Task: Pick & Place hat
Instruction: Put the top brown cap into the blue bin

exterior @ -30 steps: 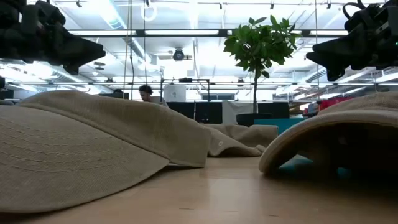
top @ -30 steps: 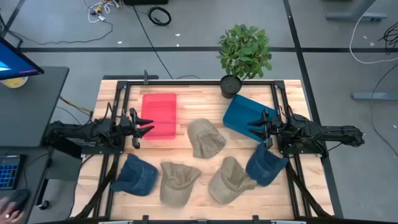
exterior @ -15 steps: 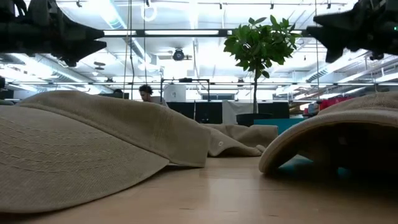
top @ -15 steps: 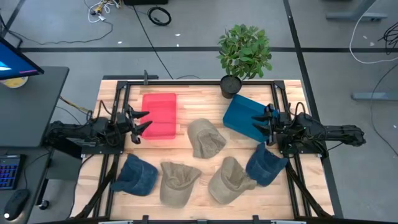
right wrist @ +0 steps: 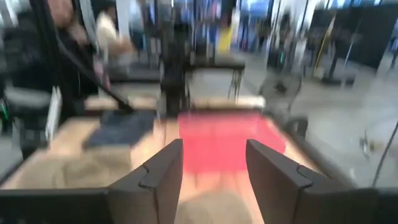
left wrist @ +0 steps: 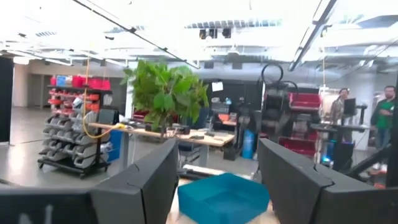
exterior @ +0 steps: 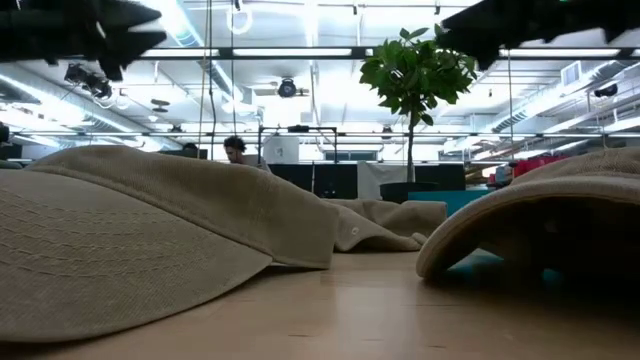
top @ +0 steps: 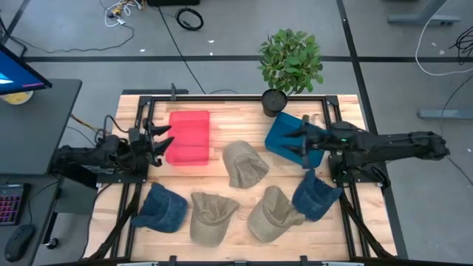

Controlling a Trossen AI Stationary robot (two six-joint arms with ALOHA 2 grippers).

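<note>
Five hats lie on the wooden table: three tan ones [top: 244, 164] [top: 213, 216] [top: 272, 214] and two blue ones [top: 161, 208] [top: 315, 196]. A red bin [top: 189, 137] and a blue bin [top: 292, 138] stand behind them. My left gripper [top: 157, 139] is open and raised at the red bin's left edge. My right gripper [top: 294, 142] is open and raised over the blue bin. The left wrist view looks level across to the blue bin [left wrist: 221, 198]. The right wrist view looks across to the red bin [right wrist: 227, 140]. Neither gripper holds a hat.
A potted plant [top: 290, 63] stands at the table's far edge between the bins. Black frame rails [top: 140, 118] run along both sides of the table. In the low view two tan hats [exterior: 150, 230] [exterior: 540, 215] fill the foreground. People stand in the room beyond.
Both grippers have risen, nearly leaving the top of the low view. The left gripper has drawn back a little toward the table's left and far edges. The right arm has reached toward the table's left, out over the blue bin. The hats have stayed put.
</note>
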